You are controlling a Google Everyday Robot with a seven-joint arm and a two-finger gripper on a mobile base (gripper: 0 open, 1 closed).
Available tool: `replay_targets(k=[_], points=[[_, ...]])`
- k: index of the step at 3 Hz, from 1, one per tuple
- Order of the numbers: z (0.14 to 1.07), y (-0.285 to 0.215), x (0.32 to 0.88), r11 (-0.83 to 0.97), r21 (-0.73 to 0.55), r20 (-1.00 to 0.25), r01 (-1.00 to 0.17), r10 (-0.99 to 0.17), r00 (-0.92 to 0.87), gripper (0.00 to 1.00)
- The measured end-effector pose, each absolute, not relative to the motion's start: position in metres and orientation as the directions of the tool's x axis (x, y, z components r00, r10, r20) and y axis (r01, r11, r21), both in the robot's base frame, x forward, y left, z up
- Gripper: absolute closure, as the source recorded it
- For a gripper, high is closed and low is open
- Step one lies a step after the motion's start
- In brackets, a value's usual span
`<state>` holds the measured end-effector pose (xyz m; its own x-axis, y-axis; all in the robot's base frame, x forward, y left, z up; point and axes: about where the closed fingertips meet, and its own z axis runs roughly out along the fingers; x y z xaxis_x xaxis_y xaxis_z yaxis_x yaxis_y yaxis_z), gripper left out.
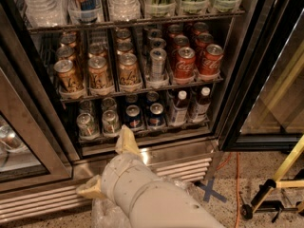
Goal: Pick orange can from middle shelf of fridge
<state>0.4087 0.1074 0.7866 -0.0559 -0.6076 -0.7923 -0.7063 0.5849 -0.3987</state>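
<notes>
**Q:** Where is the orange can (128,70) located relative to the gripper (102,164)?

**A:** The orange can, a standard orange-bronze aluminium drink can with dark script and a silver pull-tab lid, is stood at the front of the middle shelf (142,90). This shelf is a dark wire rack with a metal front rail inside the fridge (183,148), a stainless-steel display cooler. Three such cans are lined up at the front. The one beside the slim silver can (157,63) is marked here. The gripper, a cream-coloured two-finger unit, is held low before the steel sill, below the bottom rack (142,132). The can is therefore placed above and further in, almost directly over the upper finger (126,141).

**Q:** How is the can oriented, and how are the jaws set?

**A:** The long axis of the can is vertical. The jaws are spread wide, with nothing pinched. It is judged that the gripper must be raised past the bottom rack before it is advanced.
</notes>
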Motion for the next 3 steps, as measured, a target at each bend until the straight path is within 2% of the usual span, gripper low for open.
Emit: replay_targets(k=[1, 2, 3], points=[[0.8033, 0.0825, 0.4173, 0.631, -0.435, -0.803, -0.642, -0.595, -0.040, 0.00], [0.8033, 0.0825, 0.4173, 0.631, -0.435, -0.803, -0.642, -0.595, -0.040, 0.00], [0.8008, 0.0833, 0.4180, 0.677, -0.436, -0.798, -0.594, -0.595, -0.092, 0.00]])
